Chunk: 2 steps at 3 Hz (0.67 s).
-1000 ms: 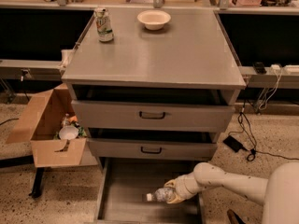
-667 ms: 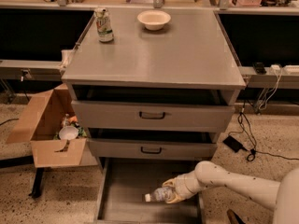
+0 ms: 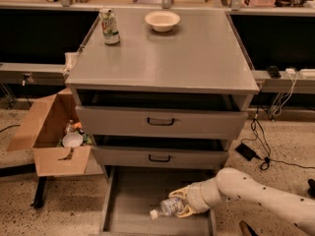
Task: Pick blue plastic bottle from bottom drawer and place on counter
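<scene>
The blue plastic bottle (image 3: 168, 208) is held on its side over the open bottom drawer (image 3: 133, 195), white cap pointing left. My gripper (image 3: 181, 204) reaches in from the right on its white arm and its pale fingers are closed around the bottle's right end. The bottle is held up, well above the drawer floor. The counter (image 3: 172, 53) is the grey cabinet top above, holding a green-and-white can (image 3: 110, 27) and a white bowl (image 3: 162, 20) near its back edge.
Two shallower drawers with black handles (image 3: 160, 122) stand partly open above the bottom drawer. An open cardboard box (image 3: 51, 132) with items sits left of the cabinet. Cables and a power brick (image 3: 248, 151) lie on the floor at the right.
The gripper and bottle have risen from the floor of the bottom drawer; the arm has risen with them. Nothing else moved.
</scene>
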Each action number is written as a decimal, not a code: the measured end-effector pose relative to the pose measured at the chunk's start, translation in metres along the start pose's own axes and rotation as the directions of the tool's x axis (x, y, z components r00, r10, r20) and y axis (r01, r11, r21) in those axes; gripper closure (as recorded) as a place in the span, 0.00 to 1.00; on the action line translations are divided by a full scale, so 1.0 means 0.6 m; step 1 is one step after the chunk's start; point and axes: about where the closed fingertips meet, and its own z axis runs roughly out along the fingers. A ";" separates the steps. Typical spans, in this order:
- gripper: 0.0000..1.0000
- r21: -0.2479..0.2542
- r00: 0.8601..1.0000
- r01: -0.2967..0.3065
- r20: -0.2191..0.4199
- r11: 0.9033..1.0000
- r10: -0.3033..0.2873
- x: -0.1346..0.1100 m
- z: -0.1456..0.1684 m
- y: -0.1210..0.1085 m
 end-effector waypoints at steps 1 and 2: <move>1.00 0.000 1.000 0.001 0.002 1.000 -0.001 -0.001 0.000 0.000; 1.00 0.028 0.999 0.031 0.030 0.999 -0.032 -0.033 -0.034 -0.009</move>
